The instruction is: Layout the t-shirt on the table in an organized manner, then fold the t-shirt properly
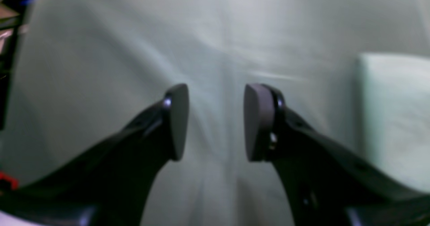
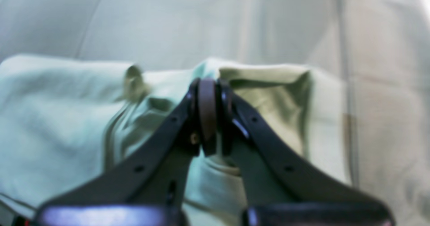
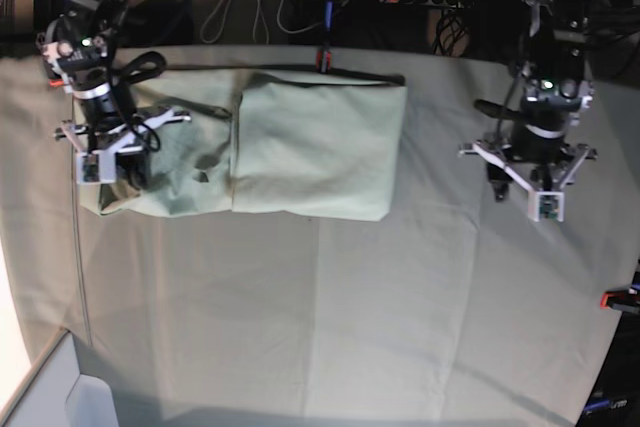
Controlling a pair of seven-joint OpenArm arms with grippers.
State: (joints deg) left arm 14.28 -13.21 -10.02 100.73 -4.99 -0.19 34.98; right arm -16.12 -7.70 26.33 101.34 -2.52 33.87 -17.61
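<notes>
I see the right gripper (image 2: 211, 118) raised, jaws pinched on one shirt (image 3: 320, 147); the left gripper (image 1: 215, 122) over bare tabletop (image 3: 350, 307), jaws apart, empty, shirt alongside.

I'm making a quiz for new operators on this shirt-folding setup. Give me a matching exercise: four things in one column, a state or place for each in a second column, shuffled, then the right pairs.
Column one:
1. left gripper
2. right gripper
3. t-shirt
4. table

Column two:
A. covered in creased grey-green cloth
B. open, over bare cloth, holding nothing
C. pale mint, lying at the far side, partly folded
D. shut on shirt fabric

Pairs: 1-B, 2-D, 3-C, 4-A
</notes>
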